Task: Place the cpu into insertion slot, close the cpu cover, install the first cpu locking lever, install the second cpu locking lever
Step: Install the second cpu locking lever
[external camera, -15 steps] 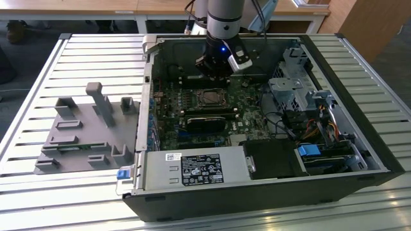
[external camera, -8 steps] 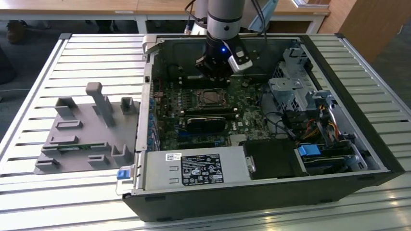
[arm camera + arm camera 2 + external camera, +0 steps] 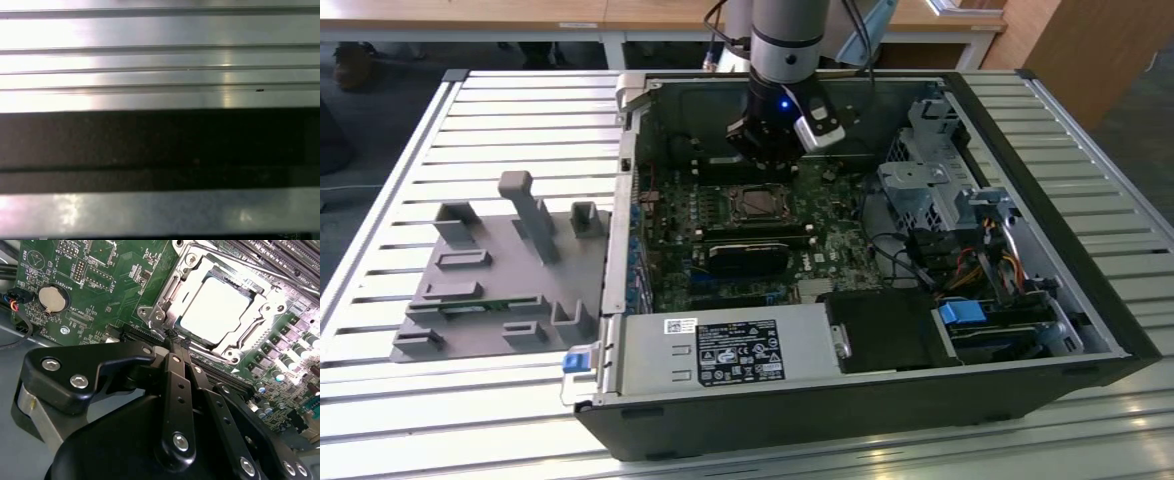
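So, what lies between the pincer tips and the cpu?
In the second wrist view, the cpu cover frame edge lies between the pincer and the cpu.

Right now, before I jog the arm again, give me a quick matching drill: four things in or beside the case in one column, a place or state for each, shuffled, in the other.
Things
1. cpu
2. cpu cover
3. gripper
4. grey fixture block

Places or states
A. on the slatted table outside the case, at the exterior view's left
B. fingertips pinched together at the socket's edge
C. lying flat inside the socket, bright metal top showing
D. silver frame lying down around the chip

Pairs: 1-C, 2-D, 3-B, 4-A
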Available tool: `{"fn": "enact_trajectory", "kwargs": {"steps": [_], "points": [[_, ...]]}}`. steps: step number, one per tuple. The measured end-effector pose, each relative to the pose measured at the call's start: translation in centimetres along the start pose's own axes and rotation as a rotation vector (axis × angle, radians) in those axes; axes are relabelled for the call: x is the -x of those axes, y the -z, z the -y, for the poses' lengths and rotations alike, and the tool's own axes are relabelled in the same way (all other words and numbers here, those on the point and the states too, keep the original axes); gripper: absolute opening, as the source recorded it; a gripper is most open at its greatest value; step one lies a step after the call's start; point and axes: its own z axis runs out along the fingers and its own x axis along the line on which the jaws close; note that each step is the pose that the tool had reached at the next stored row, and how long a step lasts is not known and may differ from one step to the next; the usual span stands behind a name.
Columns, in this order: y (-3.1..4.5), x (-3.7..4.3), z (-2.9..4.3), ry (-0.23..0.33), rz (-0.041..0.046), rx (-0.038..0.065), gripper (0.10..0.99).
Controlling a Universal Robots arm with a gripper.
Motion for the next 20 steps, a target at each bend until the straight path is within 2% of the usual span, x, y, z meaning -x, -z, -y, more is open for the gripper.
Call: {"fn": "enact_trajectory", "kwargs": {"steps": [13, 20], "points": [[0.02, 0.02, 0.51, 0.0, 0.0, 0.0, 0.118], [0.06, 0.06, 1.37, 0.0, -0.0001, 0.0, 0.118]]}}
